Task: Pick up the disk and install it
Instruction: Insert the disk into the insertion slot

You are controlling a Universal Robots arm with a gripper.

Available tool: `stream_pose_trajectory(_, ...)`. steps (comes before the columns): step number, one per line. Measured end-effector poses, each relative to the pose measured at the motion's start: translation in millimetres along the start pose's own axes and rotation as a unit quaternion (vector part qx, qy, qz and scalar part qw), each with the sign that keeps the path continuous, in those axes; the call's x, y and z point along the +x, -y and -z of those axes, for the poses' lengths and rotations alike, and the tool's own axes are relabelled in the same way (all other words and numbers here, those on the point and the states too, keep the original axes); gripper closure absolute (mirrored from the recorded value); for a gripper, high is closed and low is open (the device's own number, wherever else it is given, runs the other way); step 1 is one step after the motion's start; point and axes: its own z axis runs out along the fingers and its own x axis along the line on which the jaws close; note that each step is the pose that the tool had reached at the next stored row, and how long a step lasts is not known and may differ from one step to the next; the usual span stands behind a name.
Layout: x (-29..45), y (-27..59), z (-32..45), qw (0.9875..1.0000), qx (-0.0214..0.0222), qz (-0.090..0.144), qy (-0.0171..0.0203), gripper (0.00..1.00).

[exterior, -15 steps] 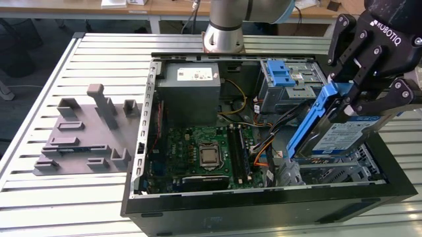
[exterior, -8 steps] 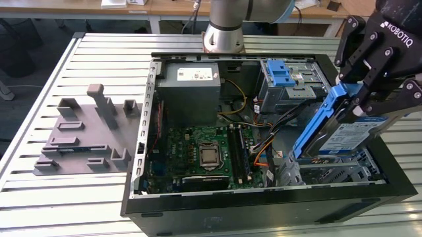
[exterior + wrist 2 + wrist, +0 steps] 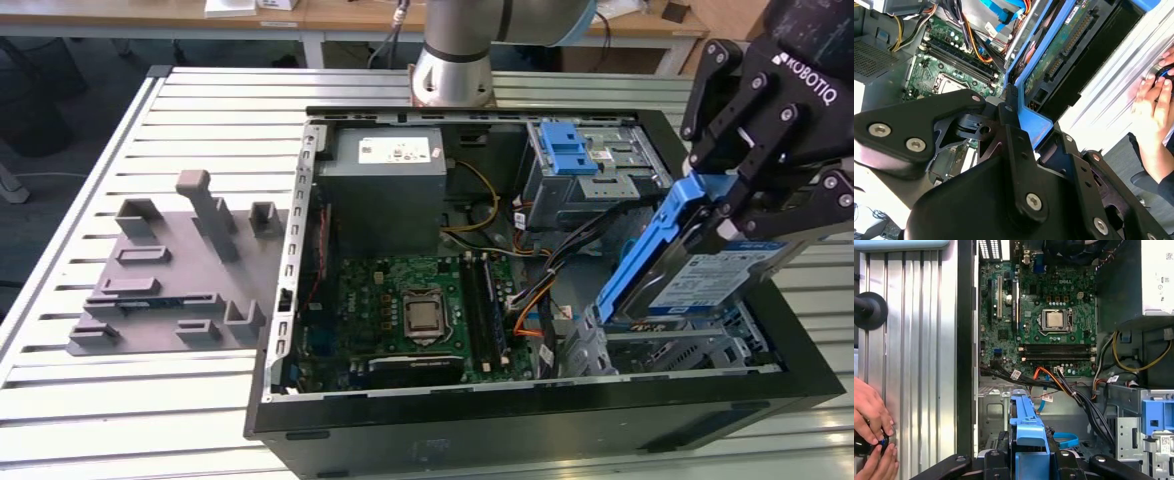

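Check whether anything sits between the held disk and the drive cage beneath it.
The claw holds the disk tilted over the metal cage. A loose blue cable lies in the case beside the cage; nothing is visible between the disk and the cage.

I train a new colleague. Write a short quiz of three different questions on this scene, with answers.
1. Fill in: the grey plastic stand with upright posts lies on the slatted metal table, at the exterior view's ____ of the open black computer case.
2. The silver rectangular disk with the blue bracket is: A on the stand; B on the table; C held tilted over the case.
3. True or false: the black gripper is open.
Key: 1 left; 2 C; 3 false.
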Motion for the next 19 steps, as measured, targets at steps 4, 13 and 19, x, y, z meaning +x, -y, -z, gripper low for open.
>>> stream_pose_trajectory(4,0.1,0.3,-2.3,1.0,0.0,0.0,0.0,0.64)
stream_pose_trajectory(13,0.1,1.0,-9.0,1.0,0.0,0.0,0.0003,0.64)
stream_pose_trajectory(19,0.1,1.2,-13.3,1.0,0.0,0.0,0.0003,0.64)
